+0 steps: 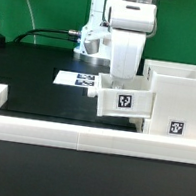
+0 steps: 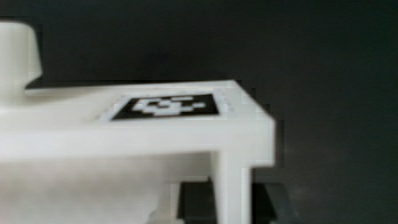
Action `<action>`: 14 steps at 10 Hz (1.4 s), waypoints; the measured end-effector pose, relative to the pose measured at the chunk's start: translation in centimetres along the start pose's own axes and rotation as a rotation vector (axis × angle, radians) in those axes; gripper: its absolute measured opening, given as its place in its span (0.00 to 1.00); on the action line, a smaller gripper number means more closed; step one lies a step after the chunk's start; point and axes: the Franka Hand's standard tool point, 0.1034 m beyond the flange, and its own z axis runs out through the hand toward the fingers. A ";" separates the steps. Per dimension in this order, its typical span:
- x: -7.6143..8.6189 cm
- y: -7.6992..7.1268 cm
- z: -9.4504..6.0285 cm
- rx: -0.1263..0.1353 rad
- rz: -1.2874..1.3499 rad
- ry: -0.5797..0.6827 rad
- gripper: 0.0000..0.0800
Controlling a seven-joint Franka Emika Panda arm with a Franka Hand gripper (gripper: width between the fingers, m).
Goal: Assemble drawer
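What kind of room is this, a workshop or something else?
Likely a robotics lab test bench: a robot arm works over a black table, white parts carry printed square tags, and a green backdrop hangs behind.

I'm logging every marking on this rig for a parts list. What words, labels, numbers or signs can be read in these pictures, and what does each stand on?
No words, brand names or numbers can be read.
Black-and-white square tag, no text: on the tray under the gripper.
Another square tag, no text: on the housing.
Printed tags on the marker board: too small to read.
Wrist view: one tag on a white part, blurred.
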 end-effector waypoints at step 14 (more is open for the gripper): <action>1.4 0.4 -0.1 0.010 0.013 -0.003 0.05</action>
